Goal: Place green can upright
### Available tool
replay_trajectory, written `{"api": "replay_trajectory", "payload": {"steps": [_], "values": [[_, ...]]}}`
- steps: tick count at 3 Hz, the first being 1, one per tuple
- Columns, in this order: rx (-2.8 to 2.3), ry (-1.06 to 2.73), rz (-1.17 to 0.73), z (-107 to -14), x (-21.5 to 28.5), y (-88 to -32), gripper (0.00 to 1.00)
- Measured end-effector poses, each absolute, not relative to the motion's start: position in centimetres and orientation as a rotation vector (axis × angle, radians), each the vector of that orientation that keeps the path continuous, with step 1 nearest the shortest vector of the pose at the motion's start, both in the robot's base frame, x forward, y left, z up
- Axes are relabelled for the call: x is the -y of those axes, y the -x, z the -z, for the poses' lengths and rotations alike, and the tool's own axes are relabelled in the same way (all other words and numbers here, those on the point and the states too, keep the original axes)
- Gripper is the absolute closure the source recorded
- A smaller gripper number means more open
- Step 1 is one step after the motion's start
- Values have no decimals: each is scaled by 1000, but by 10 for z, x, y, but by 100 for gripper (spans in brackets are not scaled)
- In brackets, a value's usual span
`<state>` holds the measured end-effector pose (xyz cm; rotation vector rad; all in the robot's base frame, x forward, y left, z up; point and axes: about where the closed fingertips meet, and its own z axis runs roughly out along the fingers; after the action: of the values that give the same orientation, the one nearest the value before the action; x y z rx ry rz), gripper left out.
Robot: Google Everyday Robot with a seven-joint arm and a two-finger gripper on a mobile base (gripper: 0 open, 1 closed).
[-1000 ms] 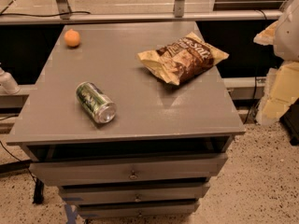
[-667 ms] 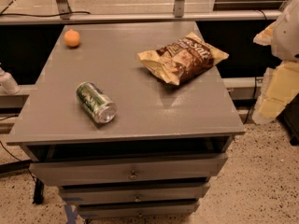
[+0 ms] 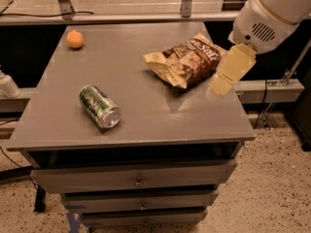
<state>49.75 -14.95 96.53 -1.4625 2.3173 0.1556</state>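
Three things are sitting on the flat grey bench [image 3: 146,115], which is carrying a stack of shallow grey drawers [image 3: 138,181] under its top. The small green aluminium drink can with pale whitish markings [image 3: 99,106] is lying on its side in the front-left part of the bench top, not standing upright; its shiny silver end is pointing toward the front-right and its other end toward the back-left. The small round orange fruit [image 3: 75,39] is resting near the back-left corner, well apart from the can. The crumpled brown snack bag with pale lettering [image 3: 187,59] is lying flat in the back-right part, also well apart from the can. The robot's pale yellowish hand [image 3: 228,74] is hanging above the right edge of the bench, just beside the right end of the snack bag and far from the can, slanting down and to the left from the rounded white arm housing [image 3: 272,13] that is filling the upper-right corner. Whether the hand is spread or pressed together cannot be told from this angle, and it is gripping nothing that is showing. The bench is standing on a speckled floor [image 3: 272,188], with a grey metal rail [image 3: 146,17] running behind it.
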Motion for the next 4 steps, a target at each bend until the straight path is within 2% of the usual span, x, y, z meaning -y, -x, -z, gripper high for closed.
{"api": "replay_trajectory", "payload": {"steps": [2, 3, 4], "values": [[-2275, 1246, -477, -999, 51, -545, 0], [-2275, 1246, -477, -999, 50, -545, 0], [-2257, 1183, -581, -1000, 52, -549, 0]]}}
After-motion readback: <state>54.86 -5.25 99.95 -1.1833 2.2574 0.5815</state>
